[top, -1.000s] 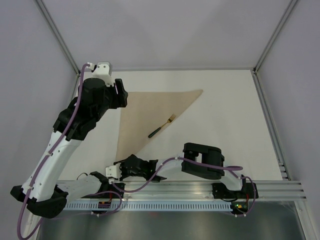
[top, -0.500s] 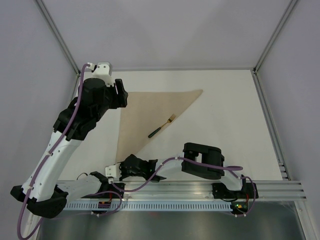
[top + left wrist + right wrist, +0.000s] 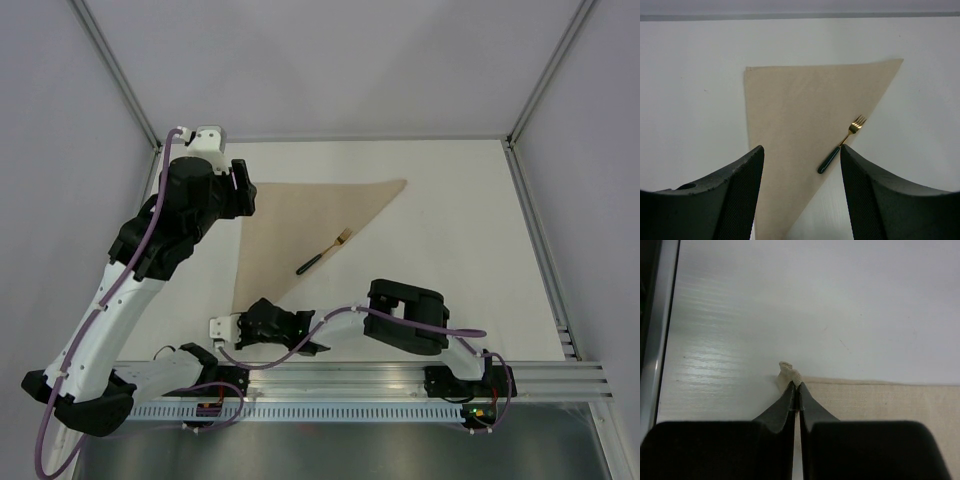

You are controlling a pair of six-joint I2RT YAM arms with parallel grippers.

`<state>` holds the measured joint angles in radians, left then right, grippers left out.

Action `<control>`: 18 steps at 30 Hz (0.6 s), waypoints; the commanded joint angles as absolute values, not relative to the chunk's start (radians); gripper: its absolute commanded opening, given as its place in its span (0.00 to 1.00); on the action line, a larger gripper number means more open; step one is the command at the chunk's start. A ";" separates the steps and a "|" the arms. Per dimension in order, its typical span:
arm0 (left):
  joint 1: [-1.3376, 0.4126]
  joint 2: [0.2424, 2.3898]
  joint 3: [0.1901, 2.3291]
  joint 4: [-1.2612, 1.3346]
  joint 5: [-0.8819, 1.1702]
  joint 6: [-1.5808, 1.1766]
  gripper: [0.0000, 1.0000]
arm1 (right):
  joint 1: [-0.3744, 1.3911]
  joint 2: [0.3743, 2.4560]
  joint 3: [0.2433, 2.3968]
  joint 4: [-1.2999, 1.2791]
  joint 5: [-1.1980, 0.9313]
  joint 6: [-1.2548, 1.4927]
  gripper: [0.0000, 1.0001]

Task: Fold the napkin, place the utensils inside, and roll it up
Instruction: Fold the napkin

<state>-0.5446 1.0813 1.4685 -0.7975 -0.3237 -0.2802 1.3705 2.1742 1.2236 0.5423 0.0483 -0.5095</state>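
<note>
The white desk carries the napkin, folded into a flat triangle left of centre, with its long slanted edge facing right. The cloth looks thin, light and limp, so I judge it will sag and drape from any held point rather than keep its shape; its matte weave should give fair friction. The corners look like the best places to grip it. The left hand hovers near the far left corner with its jaws wide apart, holding nothing. The right hand is closed on the near corner, and a small tuft of cloth bunches at its tips. The fork lies along the slanted edge and could slide off if the cloth tilts
</note>
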 commanded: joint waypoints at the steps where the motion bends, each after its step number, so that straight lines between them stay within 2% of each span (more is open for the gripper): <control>1: -0.541 1.077 1.470 -0.769 -0.334 -0.264 0.68 | 1.348 2.154 1.273 0.534 0.035 -0.453 0.07; 18: -0.541 1.081 1.476 -0.733 -0.302 -0.256 0.68 | 1.190 2.034 1.298 0.364 0.133 -0.382 0.02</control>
